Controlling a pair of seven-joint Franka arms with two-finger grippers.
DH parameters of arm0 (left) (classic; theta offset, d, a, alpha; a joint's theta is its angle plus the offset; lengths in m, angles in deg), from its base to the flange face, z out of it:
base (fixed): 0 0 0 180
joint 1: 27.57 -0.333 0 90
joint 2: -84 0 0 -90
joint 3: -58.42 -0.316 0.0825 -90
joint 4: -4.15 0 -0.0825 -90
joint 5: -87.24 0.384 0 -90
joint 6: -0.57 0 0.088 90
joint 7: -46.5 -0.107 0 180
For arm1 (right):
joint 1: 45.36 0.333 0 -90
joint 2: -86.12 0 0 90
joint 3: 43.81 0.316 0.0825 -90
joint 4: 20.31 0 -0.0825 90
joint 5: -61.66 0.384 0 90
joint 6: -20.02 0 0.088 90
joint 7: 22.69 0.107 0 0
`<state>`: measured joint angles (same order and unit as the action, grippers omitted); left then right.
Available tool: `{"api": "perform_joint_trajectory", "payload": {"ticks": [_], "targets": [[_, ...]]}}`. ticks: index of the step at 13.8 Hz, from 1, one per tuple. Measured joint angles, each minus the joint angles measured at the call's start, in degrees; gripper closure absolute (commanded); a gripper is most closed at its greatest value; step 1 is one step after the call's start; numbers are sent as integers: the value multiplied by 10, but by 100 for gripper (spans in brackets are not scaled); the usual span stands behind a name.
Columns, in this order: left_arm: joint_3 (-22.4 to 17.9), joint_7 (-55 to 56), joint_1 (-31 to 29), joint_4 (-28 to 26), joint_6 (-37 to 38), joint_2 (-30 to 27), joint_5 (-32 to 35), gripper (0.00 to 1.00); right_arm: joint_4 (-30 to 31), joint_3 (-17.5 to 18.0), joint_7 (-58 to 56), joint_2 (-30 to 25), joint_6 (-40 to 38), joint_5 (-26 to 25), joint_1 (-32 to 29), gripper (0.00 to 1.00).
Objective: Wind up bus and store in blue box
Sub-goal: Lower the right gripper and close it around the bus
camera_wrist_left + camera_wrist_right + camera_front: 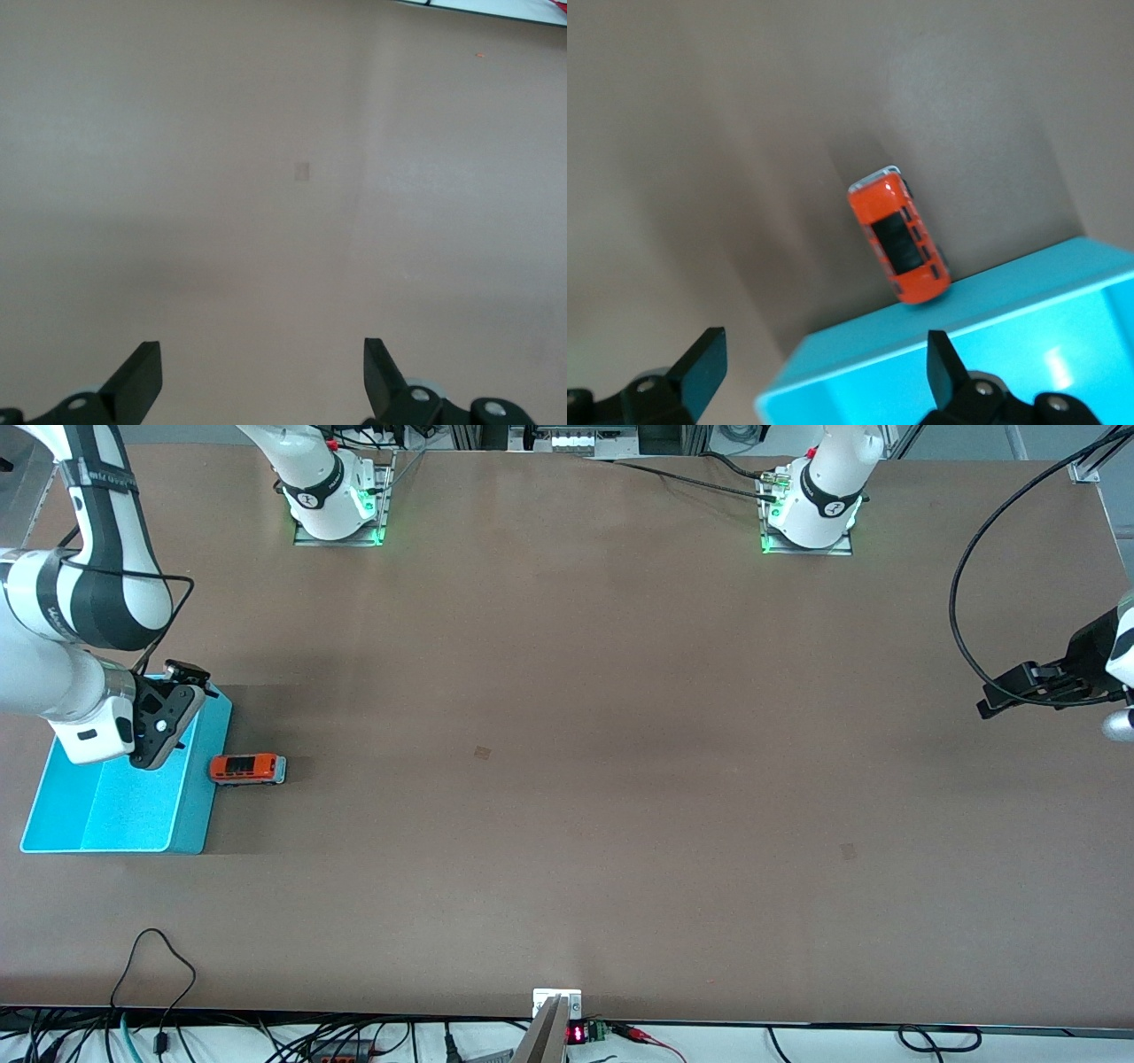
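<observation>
Brown tabletop (567,779), wide and mostly bare, with cables hanging along the edge nearest the front camera. Both arm bases are bolted at the edge farthest from that camera, green lights on at each.

Blue box (133,806) sits at the right arm's end of the tabletop, open top, nothing visible inside it. Bus (248,769) rests on the tabletop just beside the box's long wall, on the side toward the left arm's end, upright on its wheels. Orange-red body, dark roof panels, pale front end. In the right wrist view the bus (900,235) looks to be touching or almost touching the rim of the blue box (992,354); can't tell which.

Right gripper (164,717) hangs over the box's edge closest to the bus, jaws spread wide, holding nothing. In its own wrist view the right gripper (819,363) shows both fingertips apart with the box rim between them lower down.

Left gripper (1001,695) waits over bare tabletop at the left arm's end, well apart from bus and box. Jaws wide apart too, nothing in them; the left gripper (261,376) sees mostly plain brown surface.
</observation>
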<state>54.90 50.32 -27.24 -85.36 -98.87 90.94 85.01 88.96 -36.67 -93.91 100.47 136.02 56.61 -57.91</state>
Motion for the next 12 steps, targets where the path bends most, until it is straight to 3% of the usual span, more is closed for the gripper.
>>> {"api": "perform_joint_trajectory", "payload": {"ticks": [2,4,7,12], "targets": [[0,-6,0,-6,-6,-1,0,0,32,34,-44,6,50,-48,-36,0],[0,-7,0,-8,-2,-3,0,0,52,44,-96,19,97,-74,-40,0],[0,-6,1,-12,10,-11,0,0,76,48,-180,40,175,-78,-40,0],[7,-5,4,-18,10,-15,0,0,83,48,-222,90,240,-79,-51,0]]}}
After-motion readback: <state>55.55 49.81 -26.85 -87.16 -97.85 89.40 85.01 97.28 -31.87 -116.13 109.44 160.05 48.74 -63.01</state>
